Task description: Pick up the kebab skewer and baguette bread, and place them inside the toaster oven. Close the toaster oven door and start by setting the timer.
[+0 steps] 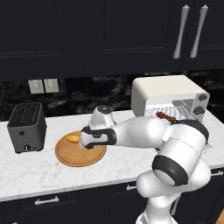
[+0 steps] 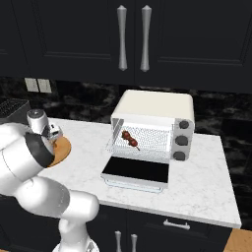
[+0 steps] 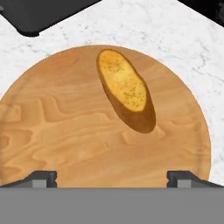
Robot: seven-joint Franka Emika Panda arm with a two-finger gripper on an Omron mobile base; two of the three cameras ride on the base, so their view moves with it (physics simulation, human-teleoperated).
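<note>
Wooden and round, the plate (image 1: 81, 153) in the left base view sits on the marble counter (image 1: 39, 168) between the grey toaster (image 1: 27, 127) and the toaster oven (image 1: 168, 96). The arm reaches across so that the gripper (image 1: 87, 144) hangs just above the plate, pointed down beside the bread (image 1: 72, 138), whose golden end peeks out beside the hand. The posture suits a drop onto the loaf only once the hand has moved over it. Past the arm's elbow, the skewer (image 1: 166, 116) lies on the oven's rack.

From the right base view, the oven's door (image 2: 139, 170) lies folded flat toward the counter edge, black glass up, leaving the mouth free for loading. The skewer, a short stick with dark red-brown chunks in a row, rests slantwise on the wire rack, so that half of the loading looks done. Three knobs (image 2: 181, 140) run down the oven's right side, one likely the timer. The hand is near the plate's edge, partly behind the arm.

Looking along the hand, the bread lies on the plate slightly off centre, well ahead of the fingertips (image 3: 41, 178), angled across the wood grain. It is a stubby oval, yellow and speckled on top, its crust browning toward the nearer end. The fingers stand wide apart with nothing between them, a spread that would straddle the loaf.
</note>
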